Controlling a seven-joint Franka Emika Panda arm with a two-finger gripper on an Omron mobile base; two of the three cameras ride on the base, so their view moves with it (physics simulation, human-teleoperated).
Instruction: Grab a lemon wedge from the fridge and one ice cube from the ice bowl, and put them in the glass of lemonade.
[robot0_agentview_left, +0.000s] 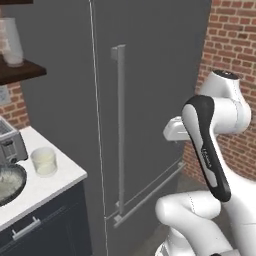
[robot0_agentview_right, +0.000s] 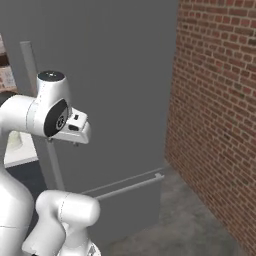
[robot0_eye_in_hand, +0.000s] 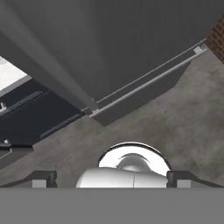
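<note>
The fridge (robot0_agentview_left: 150, 100) is being seen closed in the left base view, its tall dark grey door filling the middle of the picture; the long vertical handle (robot0_agentview_left: 120, 130) is being shown upright on that door, and a second, horizontal bar handle (robot0_agentview_left: 150, 192) is being shown low down, slanting along the lower drawer front. In the right base view the fridge (robot0_agentview_right: 125, 75) is being seen from the other side, standing against the brick wall (robot0_agentview_right: 220, 115), with the low bar (robot0_agentview_right: 130, 187) running across its bottom part.

The glass of lemonade (robot0_agentview_left: 44, 161) is being shown standing upright on the white counter (robot0_agentview_left: 60, 177), to the left of the fridge and near the counter's front edge; the ice bowl (robot0_agentview_left: 9, 182) is being cut by the left edge of the picture, just beside the glass but apart from it; the silver toaster (robot0_agentview_left: 10, 142) is being shown behind the bowl. A frosted glass (robot0_agentview_left: 12, 42) is being seen on a dark shelf (robot0_agentview_left: 20, 72) above the counter.

The lemon wedge cannot be told from any picture, the door being closed.

The arm is being held folded in front of the fridge door, with the hand raised near the handle's height. In the hand view the gripper (robot0_eye_in_hand: 111, 178) is being pointed down at the grey floor (robot0_eye_in_hand: 175, 127) before the fridge's lower drawer (robot0_eye_in_hand: 144, 94); the two fingertips (robot0_eye_in_hand: 43, 178) are being shown wide apart at the bottom corners, with nothing between them.
</note>
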